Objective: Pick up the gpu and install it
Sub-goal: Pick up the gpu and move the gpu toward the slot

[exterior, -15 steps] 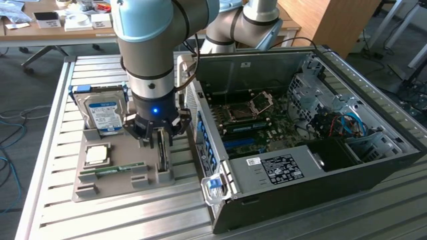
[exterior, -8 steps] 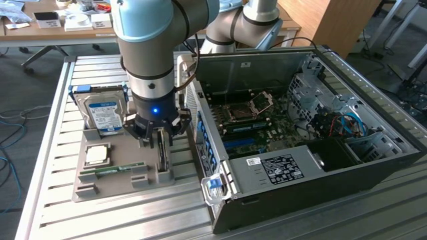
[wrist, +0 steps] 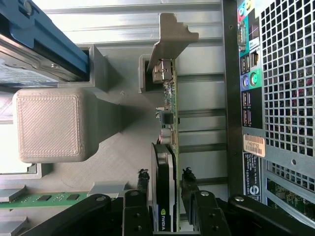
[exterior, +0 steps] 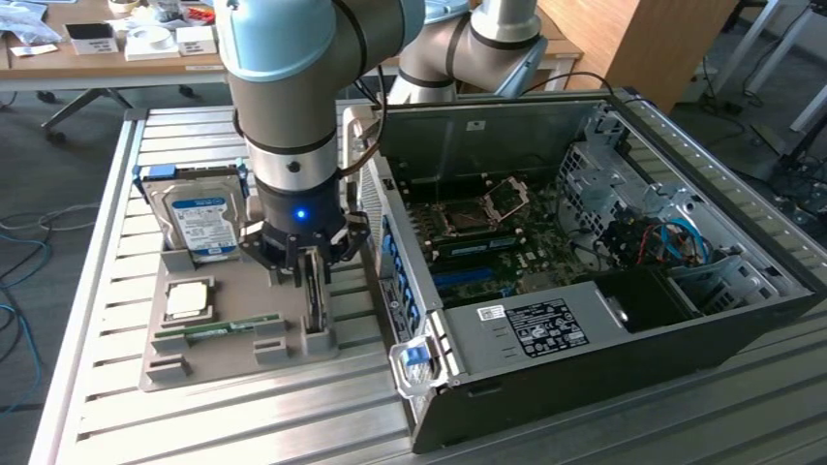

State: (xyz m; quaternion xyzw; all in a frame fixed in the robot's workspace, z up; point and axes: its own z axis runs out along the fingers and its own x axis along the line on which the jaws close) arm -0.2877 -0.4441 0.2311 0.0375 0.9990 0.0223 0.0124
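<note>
— Gripper (wrist: 165, 173) first: shut or apart?
— Apart. Its fingers (wrist: 143, 179) flank the gpu (wrist: 165, 152), with slim gaps on both sides.
— Where's the card?
— On edge in the grey tray (exterior: 213, 368), its silver bracket (wrist: 170, 39) away from the gripper, just beside the open computer case (exterior: 621, 320).

Beyond the gripper (exterior: 308, 276) there's a long light-wood desk (exterior: 77, 66) on grey carpet floor (exterior: 65, 165); slatted aluminium table (exterior: 194, 426) beneath it.

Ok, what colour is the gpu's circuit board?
Green. The gpu shows its thin board edge best in the wrist view.
</note>
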